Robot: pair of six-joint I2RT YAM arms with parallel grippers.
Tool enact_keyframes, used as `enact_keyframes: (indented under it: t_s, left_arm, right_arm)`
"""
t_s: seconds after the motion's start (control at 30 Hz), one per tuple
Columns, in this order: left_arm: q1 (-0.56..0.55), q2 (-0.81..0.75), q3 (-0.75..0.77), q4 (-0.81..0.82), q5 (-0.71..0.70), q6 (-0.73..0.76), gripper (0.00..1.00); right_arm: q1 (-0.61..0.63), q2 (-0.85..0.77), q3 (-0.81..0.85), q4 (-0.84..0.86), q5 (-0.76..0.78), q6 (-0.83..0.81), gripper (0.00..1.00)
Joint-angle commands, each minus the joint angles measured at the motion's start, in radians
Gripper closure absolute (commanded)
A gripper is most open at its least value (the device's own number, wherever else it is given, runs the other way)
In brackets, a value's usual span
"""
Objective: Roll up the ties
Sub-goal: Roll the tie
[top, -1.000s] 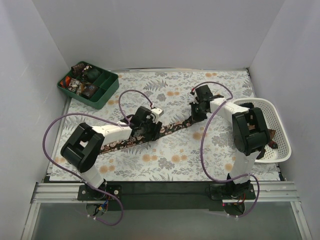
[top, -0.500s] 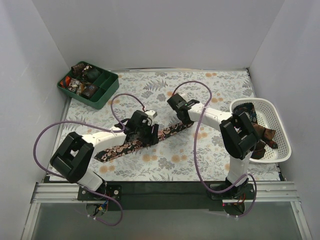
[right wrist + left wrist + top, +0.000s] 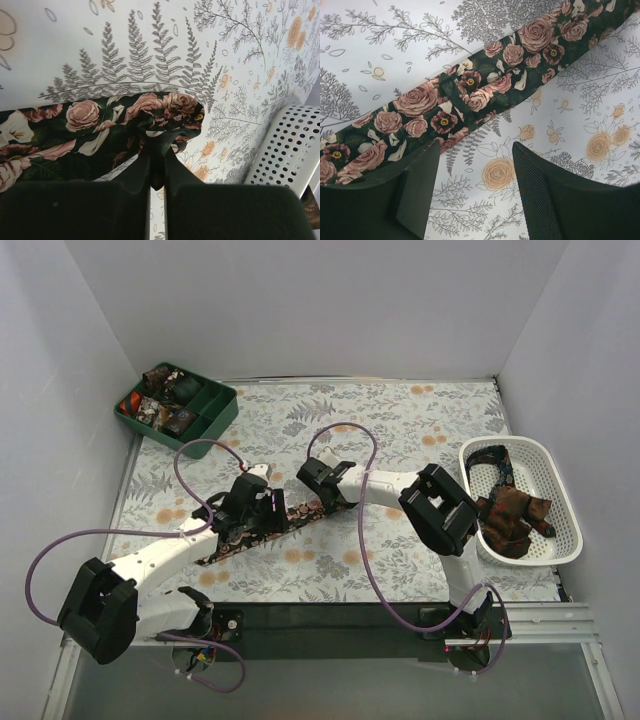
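Mid-table, right pincer (image 3: 156, 155) clamped on tie (image 3: 470, 95) end, left pincer (image 3: 475, 167) spread over it.

Seen from above: two robot arms, the left arm (image 3: 160, 558) at lower left and the right arm (image 3: 385, 483) at centre right. They carry two grippers, the left gripper (image 3: 476, 160) and the right gripper (image 3: 157, 156), and two purple cables, the left cable (image 3: 120, 532) and the right cable (image 3: 360, 540). One flat tie (image 3: 296, 513) with a rose print lies mid-frame on one floral table cover (image 3: 400, 410). One white basket (image 3: 566, 512) at the right edge holds at least two crumpled ties (image 3: 510, 520), and one green tray (image 3: 216, 424) at upper left holds several small coils (image 3: 160, 412), too small to count.
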Motion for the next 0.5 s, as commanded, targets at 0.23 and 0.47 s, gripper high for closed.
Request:
enact_keyframes:
  t_s: [0.23,0.47]
  left_arm:
    - [0.005,-0.061,0.018,-0.040,-0.062,-0.002,0.44]
    - [0.004,-0.007,0.099,-0.031,-0.036,0.027,0.41]
  right_arm:
    - [0.020,0.036,0.080,-0.015,-0.267,-0.028,0.64]
    - [0.013,-0.040,0.164,-0.094,-0.379,-0.083,0.56]
